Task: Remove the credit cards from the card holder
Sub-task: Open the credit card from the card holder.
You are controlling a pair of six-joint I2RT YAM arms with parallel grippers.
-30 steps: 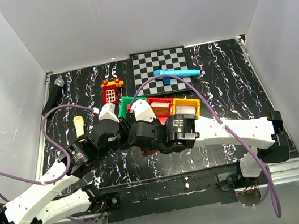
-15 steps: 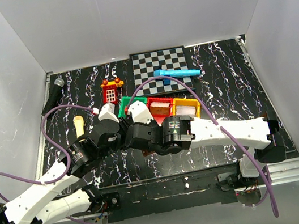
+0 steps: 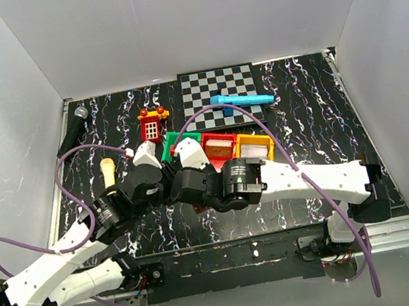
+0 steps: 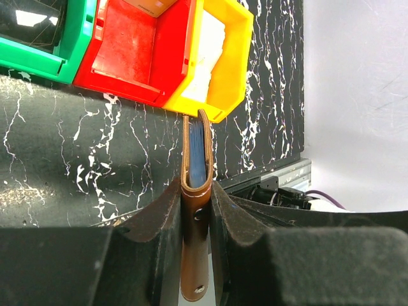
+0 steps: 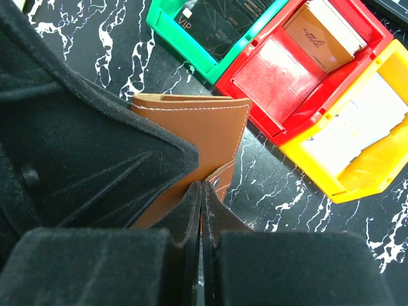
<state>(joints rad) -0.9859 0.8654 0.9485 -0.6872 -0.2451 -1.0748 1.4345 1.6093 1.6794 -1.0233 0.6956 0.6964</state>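
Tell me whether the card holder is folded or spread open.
Folded. In the left wrist view the card holder sits edge-on between the jaws of the left gripper, brown halves together, a blue sliver inside.

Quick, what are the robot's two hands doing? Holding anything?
Left gripper: closed on the brown card holder.
Right gripper: closed tight beside the card holder; a grip cannot be told.

Brown card holder (image 4: 195,188) on edge, nearly shut, blue inside.

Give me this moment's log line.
left gripper: shut on card holder | right gripper: shut at holder's flap, grip unclear
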